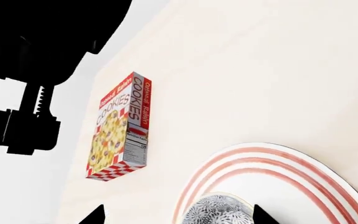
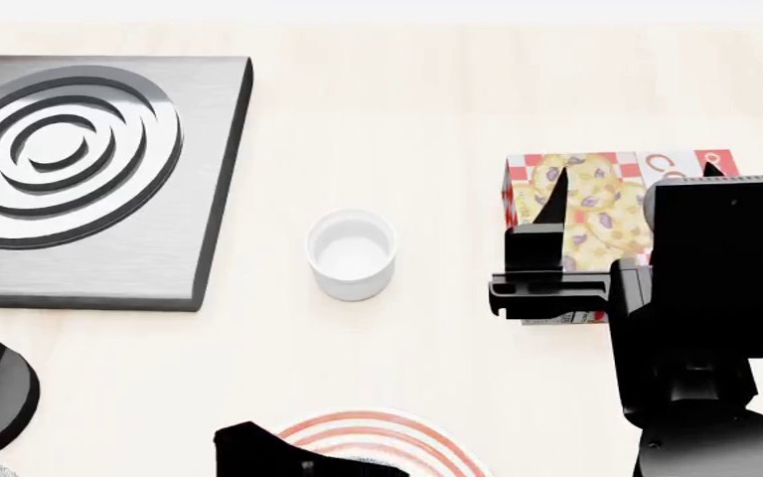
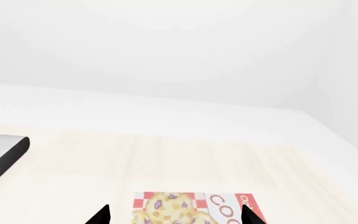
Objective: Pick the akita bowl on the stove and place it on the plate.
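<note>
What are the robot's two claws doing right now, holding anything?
Left end effector: open, fingers either side of the akita bowl, which sits on the plate.
Right end effector: open, empty, above the cookie box.

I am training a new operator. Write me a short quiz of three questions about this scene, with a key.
1. True or false: the akita bowl stands on the stove.
2. In the head view, what stands on the table between the stove and the cookie box? A. a white cup B. a black knob C. a second cookie box
3. Fill in: in the left wrist view, the akita bowl shows over the red-ringed ____.

Key: 1. False, the burner is bare. 2. A. 3. plate.
</note>
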